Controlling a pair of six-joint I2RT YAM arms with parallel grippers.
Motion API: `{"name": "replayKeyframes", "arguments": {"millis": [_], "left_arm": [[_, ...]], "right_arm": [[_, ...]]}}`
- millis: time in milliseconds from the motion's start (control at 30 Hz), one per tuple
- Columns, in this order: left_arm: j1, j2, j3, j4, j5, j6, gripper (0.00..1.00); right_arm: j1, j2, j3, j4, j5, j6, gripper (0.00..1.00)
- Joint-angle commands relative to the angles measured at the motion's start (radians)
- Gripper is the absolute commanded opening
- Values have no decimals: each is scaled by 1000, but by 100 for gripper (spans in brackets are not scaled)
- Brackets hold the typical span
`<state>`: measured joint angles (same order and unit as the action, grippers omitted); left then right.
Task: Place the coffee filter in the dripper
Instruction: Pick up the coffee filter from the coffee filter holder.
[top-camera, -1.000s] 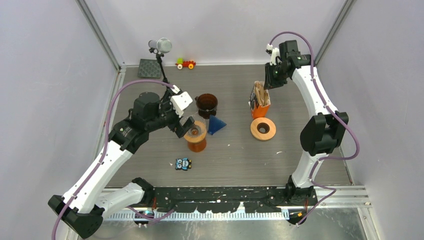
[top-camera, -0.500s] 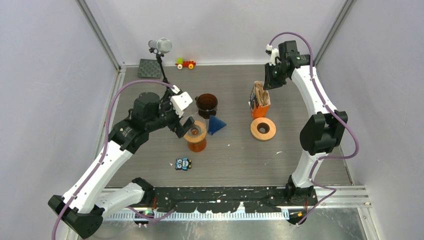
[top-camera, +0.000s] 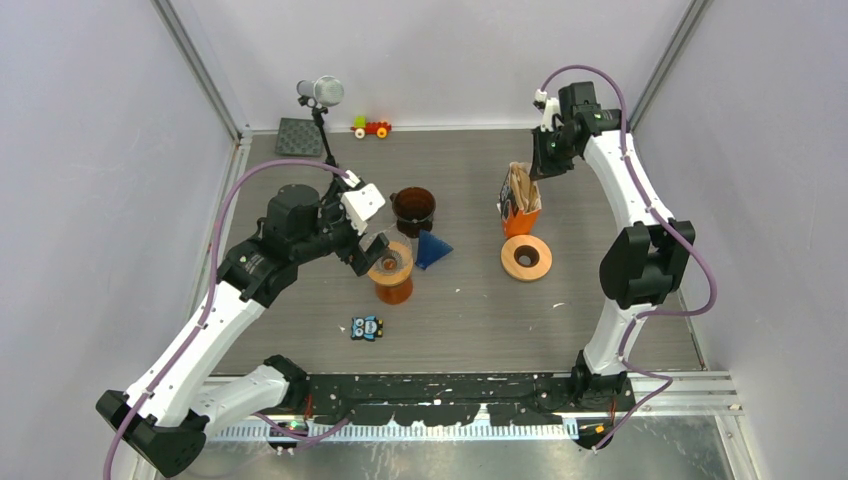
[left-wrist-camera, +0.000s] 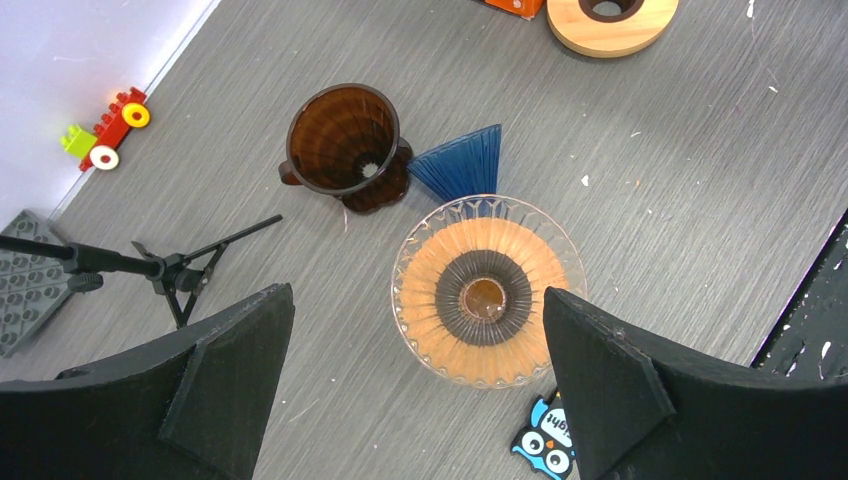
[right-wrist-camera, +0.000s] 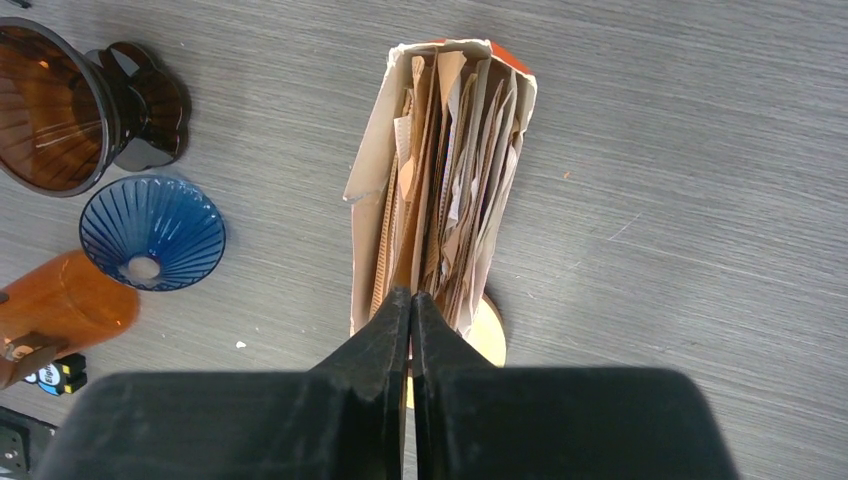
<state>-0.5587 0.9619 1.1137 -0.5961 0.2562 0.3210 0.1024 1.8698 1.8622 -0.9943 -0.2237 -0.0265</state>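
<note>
End effector (right-wrist-camera: 411, 294), right, closed against coffee filters (right-wrist-camera: 445, 170)

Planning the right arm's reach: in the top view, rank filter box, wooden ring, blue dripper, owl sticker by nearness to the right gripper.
1. filter box, beside it
2. wooden ring, toward bases
3. blue dripper, centre
4. owl sticker, front-left

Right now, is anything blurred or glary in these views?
Top external: even light, soft shadows, no glare. Left wrist: glass dripper sharp. Right wrist: filters sharp, right pincer plain black, no detail near the lens.
</note>
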Motion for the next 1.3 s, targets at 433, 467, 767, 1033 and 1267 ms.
{"name": "replayKeyframes", "arguments": {"millis": [433, 467, 767, 1033, 1267], "left_arm": [[0, -6, 20, 8, 18, 10, 97], [1, -5, 21, 7, 18, 10, 97], [0, 20, 70, 6, 5, -6, 97], [1, 66, 145, 31, 14, -36, 97], [0, 119, 232, 29, 96, -60, 97]], "right_arm": [[-5, -34, 183, -22, 9, 3, 1], [-6, -37, 183, -24, 15, -1, 1], [-5, -114, 266, -22, 3, -51, 0], [4, -241, 315, -11, -157, -94, 0], [112, -407, 123, 26, -378, -169, 0]]}}
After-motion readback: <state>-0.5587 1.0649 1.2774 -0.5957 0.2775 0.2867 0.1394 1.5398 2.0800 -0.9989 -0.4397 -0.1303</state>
